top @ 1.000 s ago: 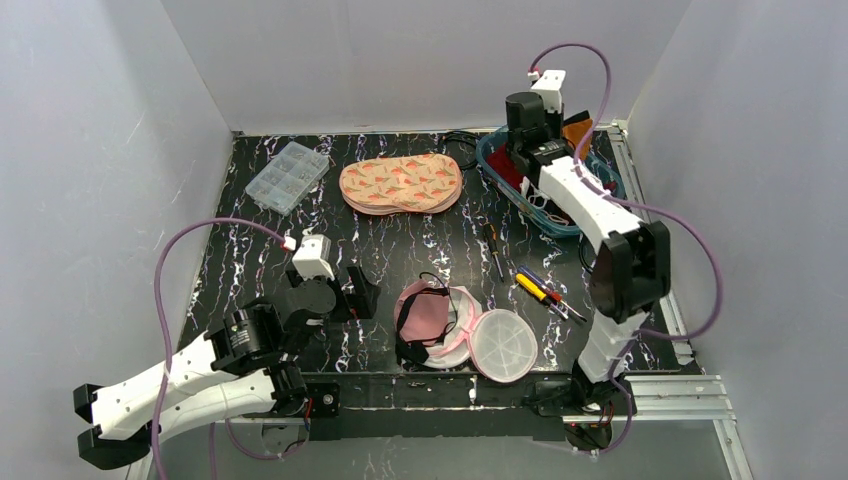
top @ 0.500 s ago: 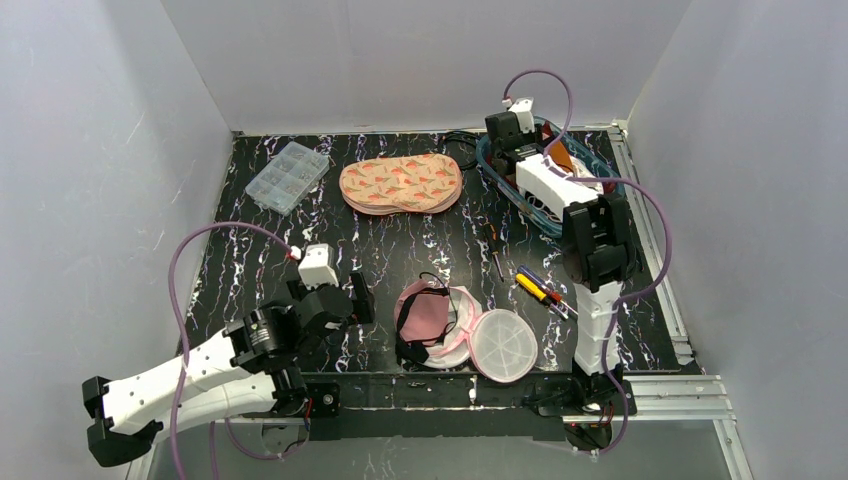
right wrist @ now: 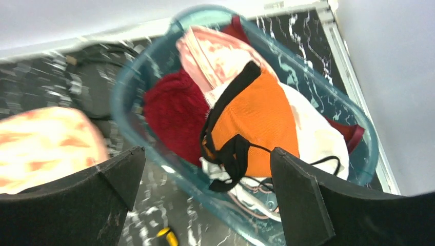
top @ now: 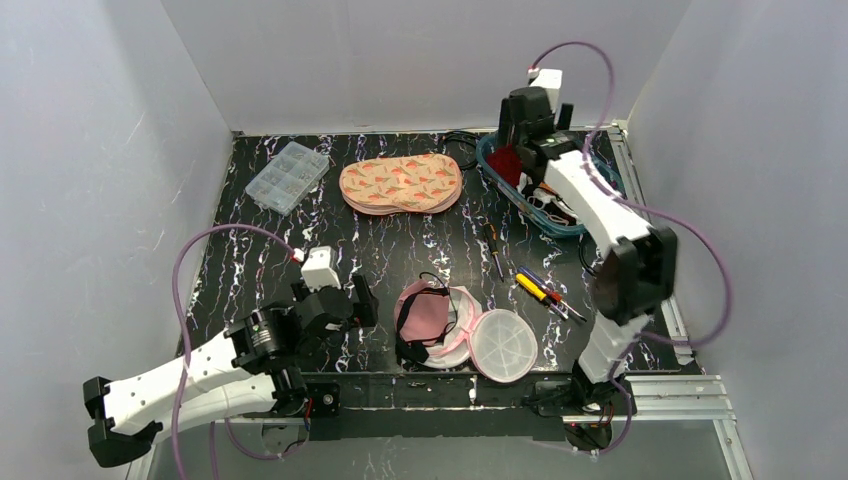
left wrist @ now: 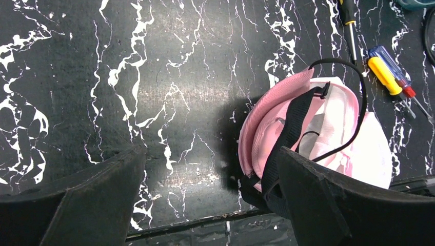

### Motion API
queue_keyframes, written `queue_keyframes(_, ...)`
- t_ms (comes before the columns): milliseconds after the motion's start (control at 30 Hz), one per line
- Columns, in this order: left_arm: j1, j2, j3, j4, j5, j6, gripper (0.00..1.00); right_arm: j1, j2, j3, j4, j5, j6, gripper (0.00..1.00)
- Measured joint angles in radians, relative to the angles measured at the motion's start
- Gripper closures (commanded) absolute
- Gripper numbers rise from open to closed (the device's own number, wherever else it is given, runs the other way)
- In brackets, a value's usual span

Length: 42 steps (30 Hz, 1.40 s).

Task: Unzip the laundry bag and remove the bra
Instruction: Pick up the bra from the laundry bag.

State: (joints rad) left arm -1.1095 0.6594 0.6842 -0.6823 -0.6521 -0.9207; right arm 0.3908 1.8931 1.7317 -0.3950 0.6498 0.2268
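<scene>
One claw, the right [right wrist: 208, 151], has opened over the basket [right wrist: 205, 11].

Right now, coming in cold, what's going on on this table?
The right fingers are open over the teal basket at the far right, directly above an orange garment with black straps lying on the pile. The left fingers are open and empty, just left of the laundry bag at the near edge. The bag is unzipped, with the pink bra still in it.
</scene>
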Motion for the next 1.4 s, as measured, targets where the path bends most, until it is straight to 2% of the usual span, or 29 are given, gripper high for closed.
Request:
queue_keyframes(200, 0.000, -0.106, -0.033, -0.009, 0.031, -0.024, 0.02, 0.095, -0.380, -0.081, 0.002, -0.127, 0.086, 0.03)
queue_keyframes(333, 0.000, -0.172, -0.065, -0.021, 0.042, -0.040, 0.02, 0.311, -0.588, -0.268, 0.055, -0.248, 0.174, 0.05)
queue_keyframes(400, 0.000, -0.191, -0.078, -0.037, 0.042, -0.051, 0.02, 0.455, -0.628, -0.369, 0.060, -0.265, 0.221, 0.05)
queue_keyframes(500, 0.000, -0.211, -0.103, -0.043, 0.042, -0.060, 0.01, 0.634, -0.605, -0.466, 0.046, -0.251, 0.281, 0.05)
queue_keyframes(600, 0.000, -0.221, -0.142, -0.005, 0.056, -0.028, 0.01, 0.745, -0.607, -0.589, 0.046, -0.236, 0.346, 0.04)
queue_keyframes(767, 0.000, -0.173, -0.216, 0.210, 0.169, 0.143, 0.02, 0.755, -0.785, -0.815, 0.034, -0.195, 0.418, 0.03)
queue_keyframes(900, 0.000, 0.027, -0.180, 0.353, 0.247, 0.307, 0.01, 0.750, -0.981, -0.892, 0.031, -0.156, 0.424, 0.03)
queue_keyframes(1067, 0.044, 0.293, -0.029, 0.414, 0.351, 0.484, 0.02, 0.750, -1.171, -0.945, 0.026, -0.120, 0.421, 0.03)
queue_keyframes(1233, 0.236, 0.378, 0.000, 0.436, 0.536, 0.498, 0.04, 0.750, -1.239, -0.983, -0.005, -0.114, 0.425, 0.03)
queue_keyframes(1400, 0.280, 0.391, -0.018, 0.445, 0.670, 0.426, 0.15, 0.750, -1.270, -1.029, -0.024, -0.115, 0.429, 0.03)
